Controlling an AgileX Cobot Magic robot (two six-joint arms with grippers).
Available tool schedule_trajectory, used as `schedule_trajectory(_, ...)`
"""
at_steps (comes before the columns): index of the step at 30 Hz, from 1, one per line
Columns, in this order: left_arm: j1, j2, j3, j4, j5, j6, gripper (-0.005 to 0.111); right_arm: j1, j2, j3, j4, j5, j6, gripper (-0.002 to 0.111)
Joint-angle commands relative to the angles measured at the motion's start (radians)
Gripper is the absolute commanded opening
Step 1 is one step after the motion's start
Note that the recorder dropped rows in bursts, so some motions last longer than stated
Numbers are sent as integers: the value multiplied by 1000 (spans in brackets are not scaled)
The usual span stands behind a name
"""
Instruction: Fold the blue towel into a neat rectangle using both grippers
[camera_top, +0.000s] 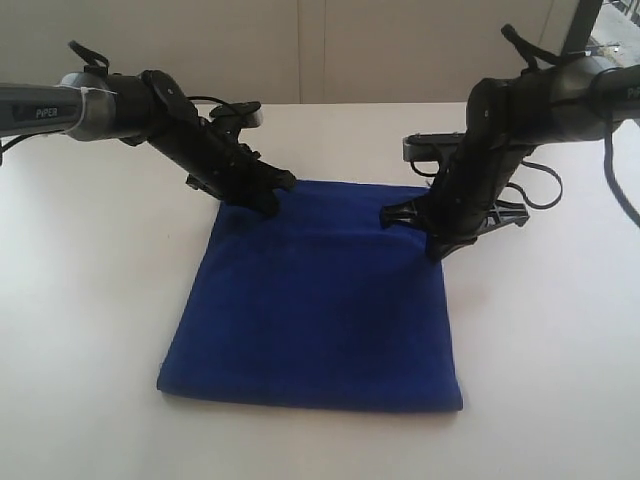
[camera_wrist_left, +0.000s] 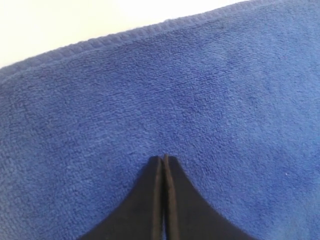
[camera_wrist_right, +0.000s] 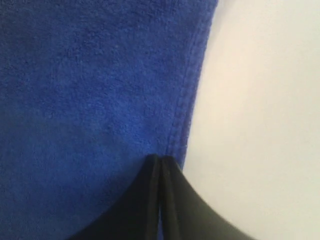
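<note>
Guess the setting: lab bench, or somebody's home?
Most likely a robotics lab bench, not a home: a bare white table, a plain pale wall behind it, and two black robot arms set down on a single blue towel.

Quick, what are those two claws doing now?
Left gripper: closed, tip on the blue towel.
Right gripper: closed, tip at the towel's edge.
Whether either pinches cloth cannot be told.

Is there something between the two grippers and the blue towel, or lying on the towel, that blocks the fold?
Nothing visible does. The left gripper and right gripper, jaws shut, touch the blue towel near its far corners; nothing lies on it.
</note>
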Motion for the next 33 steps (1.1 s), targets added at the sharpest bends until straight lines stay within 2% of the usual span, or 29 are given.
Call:
schedule_trajectory(1,-3,6,6,7,6,-2,0,-2,-28,3,-1,-66,5,0)
schedule_trajectory(12,10,-157,6,16,41,2,0,-2,-183,3,-1,-32,-21,0)
schedule_trajectory(16,54,-246,6,61,212,13,0,0,-253,28,-1,43,-47,0)
schedule_trajectory(20,94,-328,32,128,456,10,0,13,-350,125,8,74,-49,0)
schedule_trajectory(23,96,-400,128,126,509,10,0,53,-419,219,33,77,-49,0)
schedule_trajectory(28,48,-540,356,115,471,-2,0,148,-487,354,96,35,-49,0)
schedule_trajectory(31,-17,-640,573,113,347,-2,0,208,-484,460,131,-61,-49,0)
schedule_trajectory(32,-34,-659,670,115,266,-16,0,219,-484,506,136,-117,-40,0)
schedule_trajectory(33,-36,-663,709,115,233,-20,0,225,-484,533,150,-146,-40,0)
